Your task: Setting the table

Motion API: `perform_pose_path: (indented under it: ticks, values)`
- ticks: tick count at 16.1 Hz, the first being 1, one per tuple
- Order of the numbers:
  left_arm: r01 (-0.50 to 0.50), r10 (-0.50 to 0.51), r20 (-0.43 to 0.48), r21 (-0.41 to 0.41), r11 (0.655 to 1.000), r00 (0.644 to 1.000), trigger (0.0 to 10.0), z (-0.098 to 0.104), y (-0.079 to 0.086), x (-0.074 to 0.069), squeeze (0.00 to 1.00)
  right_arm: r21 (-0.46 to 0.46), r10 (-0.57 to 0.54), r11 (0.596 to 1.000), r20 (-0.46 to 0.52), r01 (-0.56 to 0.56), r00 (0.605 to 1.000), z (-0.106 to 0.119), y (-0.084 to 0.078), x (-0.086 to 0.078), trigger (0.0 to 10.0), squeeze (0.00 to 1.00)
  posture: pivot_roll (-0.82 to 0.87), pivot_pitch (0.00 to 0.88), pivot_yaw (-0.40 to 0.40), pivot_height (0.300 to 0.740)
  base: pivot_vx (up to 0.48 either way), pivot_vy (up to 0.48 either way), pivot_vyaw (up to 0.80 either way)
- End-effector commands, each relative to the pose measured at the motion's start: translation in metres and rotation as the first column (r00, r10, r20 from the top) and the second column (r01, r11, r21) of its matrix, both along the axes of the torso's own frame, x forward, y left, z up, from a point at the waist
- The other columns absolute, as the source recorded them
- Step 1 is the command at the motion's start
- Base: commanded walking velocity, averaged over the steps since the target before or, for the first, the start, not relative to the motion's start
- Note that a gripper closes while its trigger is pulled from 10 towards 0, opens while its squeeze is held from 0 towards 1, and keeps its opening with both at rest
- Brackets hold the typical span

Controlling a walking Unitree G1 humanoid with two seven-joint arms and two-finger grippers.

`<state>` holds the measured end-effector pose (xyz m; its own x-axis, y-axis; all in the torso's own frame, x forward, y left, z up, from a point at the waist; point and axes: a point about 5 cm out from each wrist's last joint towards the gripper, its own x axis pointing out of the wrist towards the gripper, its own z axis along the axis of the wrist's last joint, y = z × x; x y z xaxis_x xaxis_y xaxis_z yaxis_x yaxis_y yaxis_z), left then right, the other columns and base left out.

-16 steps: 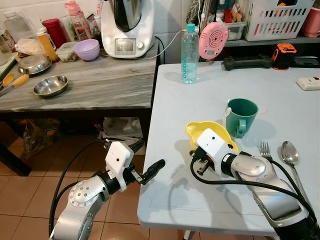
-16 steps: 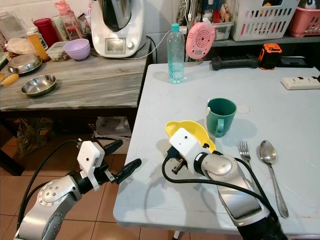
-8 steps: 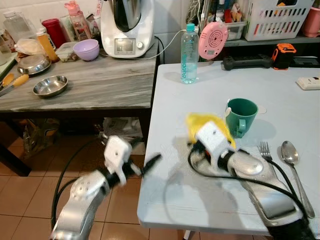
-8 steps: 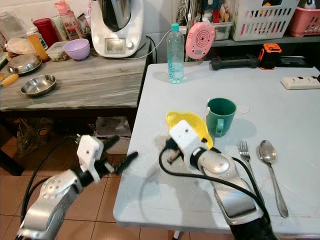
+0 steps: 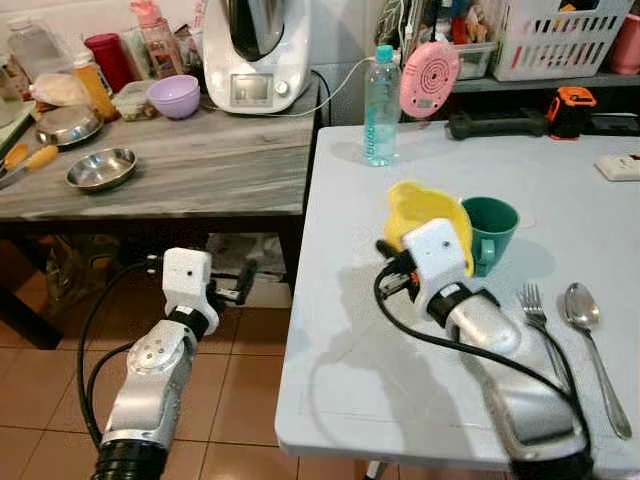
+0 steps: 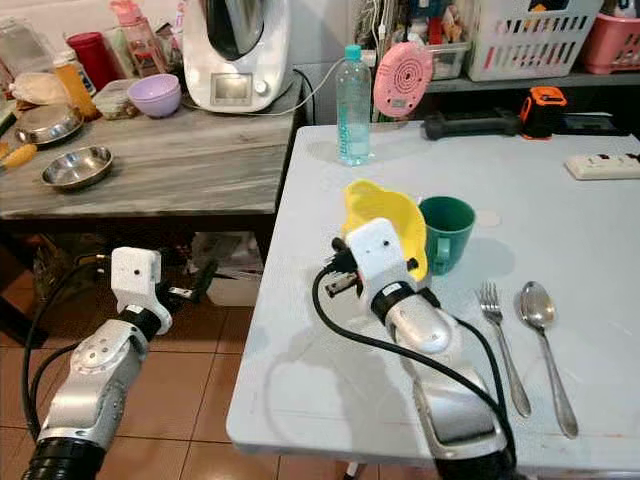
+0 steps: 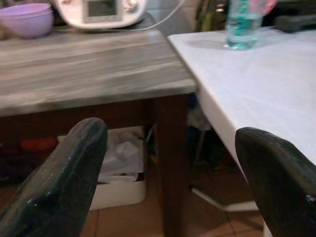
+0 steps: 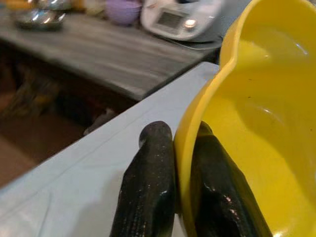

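My right gripper (image 8: 178,144) is shut on the rim of a yellow bowl (image 5: 424,208), one finger inside and one outside. The bowl hangs tilted above the white table (image 5: 400,400), close against a green mug (image 5: 492,228) that stands upright. A fork (image 5: 538,318) and a spoon (image 5: 590,328) lie side by side to the right of the mug. My left gripper (image 7: 168,187) is open and holds nothing. It hangs off the table's left edge, over the tiled floor, in front of the wooden side table (image 5: 200,170).
A water bottle (image 5: 380,100) stands at the far left of the white table, with a pink round device (image 5: 428,78) behind it. The side table holds steel bowls (image 5: 100,168), a purple bowl (image 5: 172,97) and a white kitchen machine (image 5: 255,50). A power strip (image 5: 620,167) lies far right.
My right gripper has lifted the yellow bowl off the table and tipped it up beside the mug. My left arm has drawn back to the left, away from the table edge.
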<state>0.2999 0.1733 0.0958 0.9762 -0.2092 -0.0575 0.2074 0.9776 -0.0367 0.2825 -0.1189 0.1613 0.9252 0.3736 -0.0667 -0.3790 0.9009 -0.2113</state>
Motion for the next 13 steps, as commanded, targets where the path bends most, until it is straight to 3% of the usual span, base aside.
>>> perform_pose_path:
  ticks: [1,6,13]
  values:
    - [-0.025,0.025,0.011,0.015,1.000,1.000,10.0,0.002,0.002,0.002,0.00,0.036,-0.042,0.999,0.027,0.041,0.999,0.004,-0.003,-0.001,10.0,0.00,-0.10,0.000,0.080,0.740,0.000,0.000,0.00]
    - [-0.019,0.019,0.001,0.014,1.000,1.000,10.0,-0.001,-0.008,0.002,0.00,0.076,-0.073,0.995,0.012,0.072,0.997,-0.001,-0.007,0.002,10.0,0.00,-0.10,0.000,0.077,0.740,0.000,0.000,0.00]
    - [-0.044,0.044,-0.023,0.013,0.999,0.999,10.0,-0.001,-0.007,0.006,0.00,0.088,-0.090,0.992,0.006,0.089,0.996,-0.003,-0.010,0.004,10.0,0.00,-0.10,0.000,0.079,0.740,0.000,0.000,0.00]
